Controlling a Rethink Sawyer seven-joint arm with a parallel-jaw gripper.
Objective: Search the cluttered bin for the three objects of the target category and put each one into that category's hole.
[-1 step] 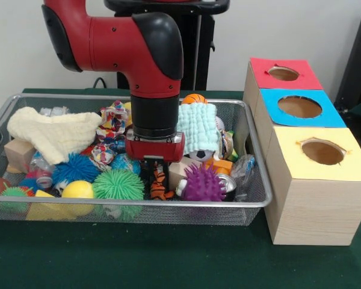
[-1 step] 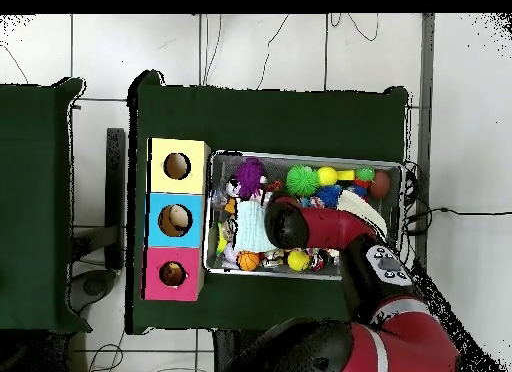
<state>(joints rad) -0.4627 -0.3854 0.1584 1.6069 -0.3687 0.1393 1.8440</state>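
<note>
Front view: wire-mesh bin [image 1: 253, 201] on green tabletop [image 1: 168, 259], crammed with spiky rubber balls, cloths, wooden blocks. End effector [image 1: 158, 171] low over striped tiger toy [image 1: 159, 186]; finger state unreadable. Three wooden boxes, round holes: red [image 1: 284, 73], blue [image 1: 299, 106], yellow [image 1: 322, 152].

Overhead view: arm [image 2: 330, 228] hides bin middle; end effector unseen.

Dark green cloth [image 1: 168, 259] covers the table. Behind it, a plain white wall [image 1: 301, 30]. From overhead: pale tiled floor [image 2: 270, 48], thin cables [image 2: 350, 28] trailing across; second green-covered surface [image 2: 35, 188] alongside, apart.
</note>
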